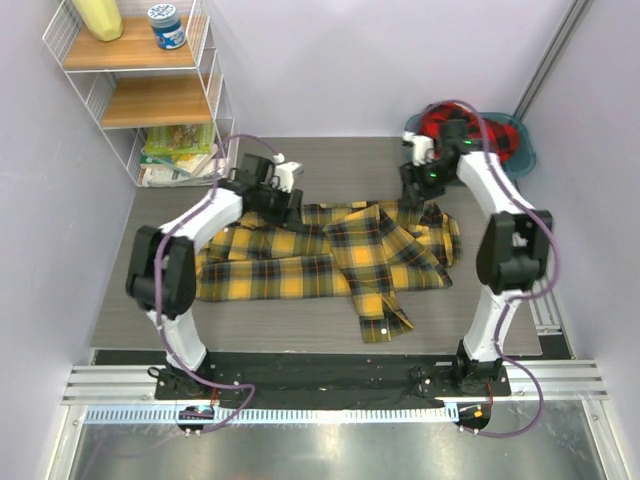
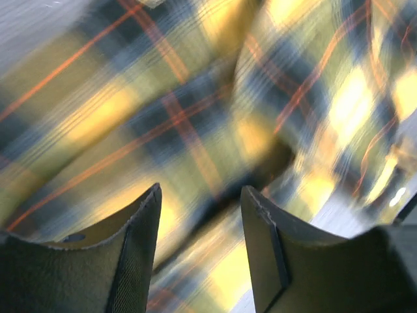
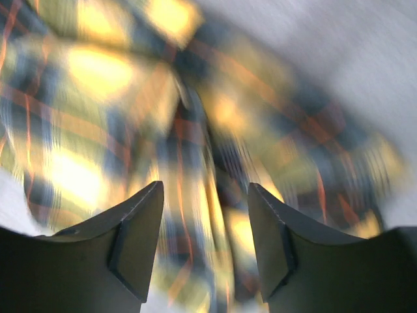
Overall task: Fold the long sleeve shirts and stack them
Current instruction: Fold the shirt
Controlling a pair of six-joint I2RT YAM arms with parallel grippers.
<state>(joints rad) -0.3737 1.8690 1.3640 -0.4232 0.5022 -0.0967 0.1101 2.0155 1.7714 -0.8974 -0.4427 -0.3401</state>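
- Here the yellow shirt (image 1: 330, 255) lies spread on the table (image 1: 300, 160), about in the middle; it is rumpled and not folded.
- 1 sleeve runs to the left along the near side of the shirt, and another part of the cloth points toward the near edge, a little right of the middle.
- The left gripper (image 1: 285, 200) is over the far left part of this shirt.
- In the left wrist view its fingers (image 2: 130, 248) stand apart with a clear gap. Only blurred yellow plaid shows through the gap, and nothing is held between them.
- The right gripper (image 1: 412, 195) is over the far right corner of the same shirt.
- In the right wrist view its fingers (image 3: 137, 241) are parted about as wide, with blurred plaid below them, and they grip nothing.
- Whether any fingertip touches the cloth I cannot tell, because the 2 wrist views are blurred.
- The red shirt (image 1: 500, 140) is bunched in a teal basin (image 1: 527, 158) at the far right corner, apart from the yellow shirt.
- A wire shelf (image 1: 130, 80) stands at the far left corner.
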